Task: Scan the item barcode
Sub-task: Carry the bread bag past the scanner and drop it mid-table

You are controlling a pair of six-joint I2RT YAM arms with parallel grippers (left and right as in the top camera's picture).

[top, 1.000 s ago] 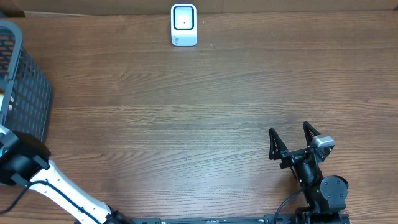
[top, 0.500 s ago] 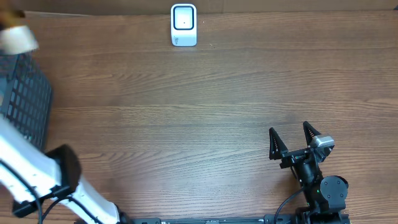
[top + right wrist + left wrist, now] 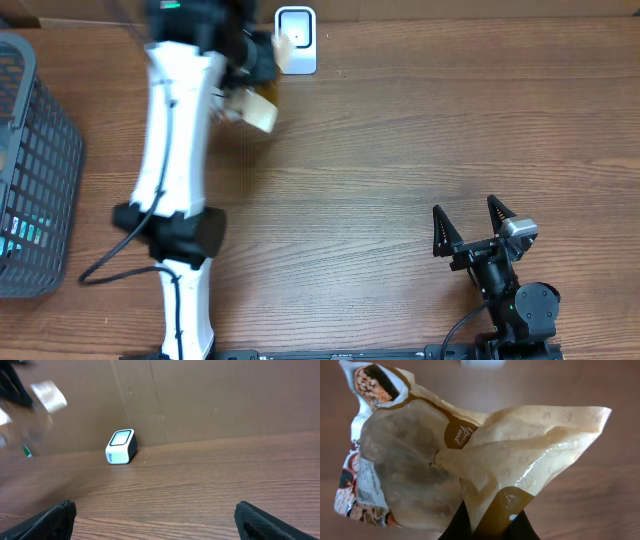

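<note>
A second ago the left arm (image 3: 175, 150) was low in the near left corner, by the basket (image 3: 40, 150). Half a second ago it had swung up past the basket, with the bag at the far left corner. Now the arm reaches across the surface (image 3: 400, 130) to the far side. The bag (image 3: 256, 108) is now just beside the scanner (image 3: 296, 40), a little to its left and nearer the robot. More of the basket shows now, because the arm is no longer over it. The scanner has not moved. The right arm has not moved either.

The left pincer (image 3: 490, 522) is closed tight on one edge of the bag. In the left wrist view the bag is tan and crinkly, with a clear part and a white label on its left side. It fills most of that view, with the surface behind it.

The right pincer (image 3: 465, 206) stays wide open and holds nothing. It sits near the right front of the surface, well apart from the bag.

There is one bag, one scanner and one basket. There are two arms and two pincers.
</note>
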